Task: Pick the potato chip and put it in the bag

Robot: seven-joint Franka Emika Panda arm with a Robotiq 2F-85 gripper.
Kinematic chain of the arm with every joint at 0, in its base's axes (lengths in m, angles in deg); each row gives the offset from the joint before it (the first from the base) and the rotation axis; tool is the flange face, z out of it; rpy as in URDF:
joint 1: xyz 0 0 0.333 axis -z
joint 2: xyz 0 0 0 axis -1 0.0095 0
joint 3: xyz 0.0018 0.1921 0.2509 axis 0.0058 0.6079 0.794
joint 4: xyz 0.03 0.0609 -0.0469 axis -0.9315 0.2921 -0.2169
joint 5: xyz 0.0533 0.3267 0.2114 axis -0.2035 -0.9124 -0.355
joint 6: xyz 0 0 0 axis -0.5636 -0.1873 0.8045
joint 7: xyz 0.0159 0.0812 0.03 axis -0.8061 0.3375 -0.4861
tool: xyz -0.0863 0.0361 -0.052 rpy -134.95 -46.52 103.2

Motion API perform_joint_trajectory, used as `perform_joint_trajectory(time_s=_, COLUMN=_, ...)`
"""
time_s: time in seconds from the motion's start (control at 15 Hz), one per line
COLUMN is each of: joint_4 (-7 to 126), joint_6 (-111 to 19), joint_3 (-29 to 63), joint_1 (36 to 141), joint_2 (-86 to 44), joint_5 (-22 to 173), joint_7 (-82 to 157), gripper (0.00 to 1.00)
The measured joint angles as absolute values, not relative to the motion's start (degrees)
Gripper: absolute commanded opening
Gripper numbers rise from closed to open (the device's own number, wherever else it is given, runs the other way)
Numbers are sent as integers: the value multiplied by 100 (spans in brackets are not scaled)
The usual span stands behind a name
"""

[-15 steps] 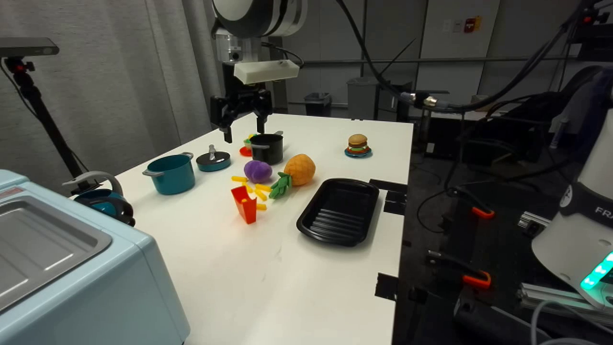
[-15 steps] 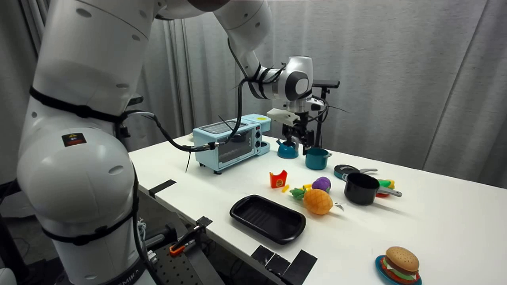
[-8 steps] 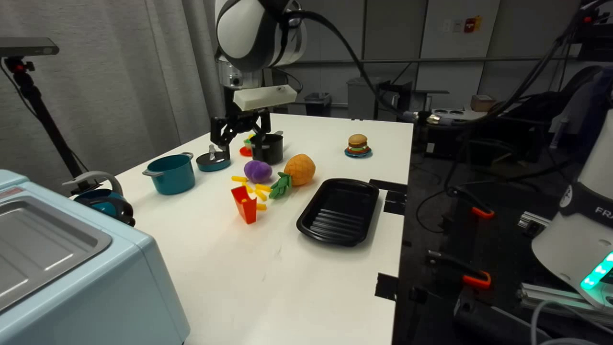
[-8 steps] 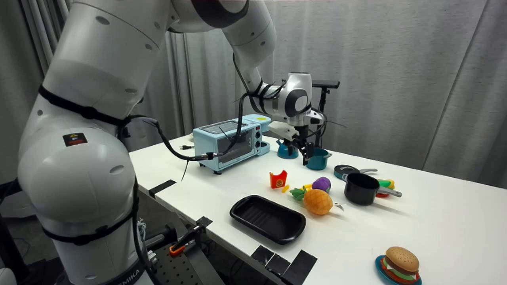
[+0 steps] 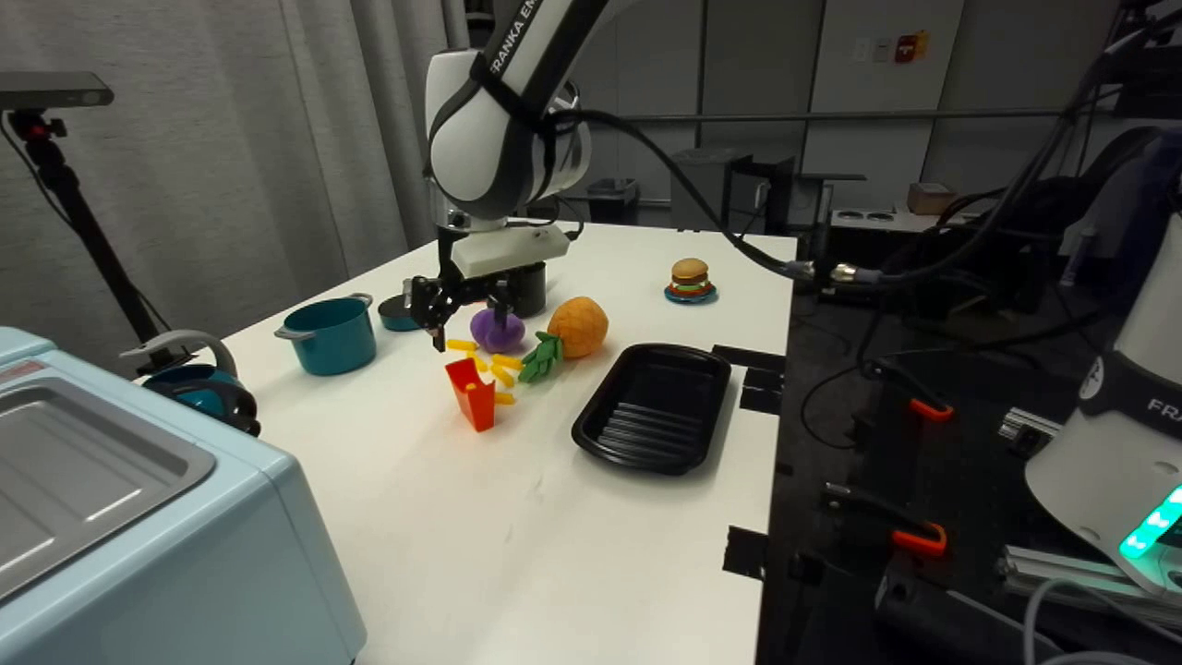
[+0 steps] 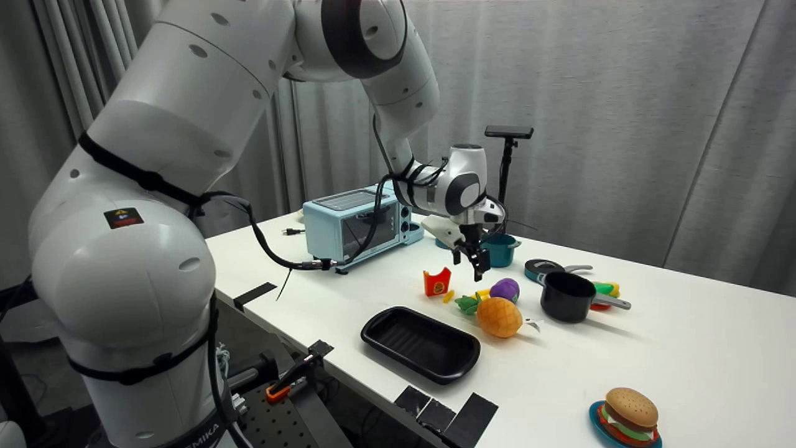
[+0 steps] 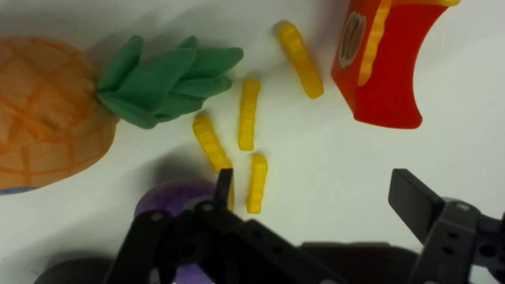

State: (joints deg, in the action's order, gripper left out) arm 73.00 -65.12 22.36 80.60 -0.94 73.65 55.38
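Several yellow toy potato chips (image 7: 257, 183) lie loose on the white table; they also show in both exterior views (image 5: 503, 377) (image 6: 448, 297). The red chip bag (image 7: 388, 67) stands on the table beside them, with one yellow chip inside it; it shows in both exterior views (image 5: 473, 397) (image 6: 437, 282). My gripper (image 7: 311, 173) is open and empty above the table, pointing down. In the wrist view its left finger covers part of some chips, and one chip lies just inside that finger. The gripper also shows in both exterior views (image 5: 469, 328) (image 6: 467, 267).
A purple toy vegetable (image 5: 497, 330) and a toy pineapple (image 5: 578, 327) lie close to the chips. A black tray (image 6: 420, 344), a teal pot (image 5: 330, 335), a black pot (image 6: 567, 297), a blue toaster oven (image 6: 351, 224) and a toy burger (image 6: 631, 410) stand around.
My gripper has moved down toward the table, over the chips and the purple vegetable. It stays open. The objects on the table have not moved.
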Motion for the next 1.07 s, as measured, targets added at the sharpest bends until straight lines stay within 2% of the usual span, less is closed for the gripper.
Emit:
perform_joint_trajectory(time_s=1.0, joint_4=5993, joint_6=-6522, joint_3=1799, joint_1=7879, joint_2=1198, joint_5=7237, joint_7=5858, gripper=100)
perform_joint_trajectory(time_s=1.07, joint_4=5956, joint_6=-6522, joint_3=1785, joint_1=7855, joint_2=1259, joint_5=7237, joint_7=5889, gripper=75)
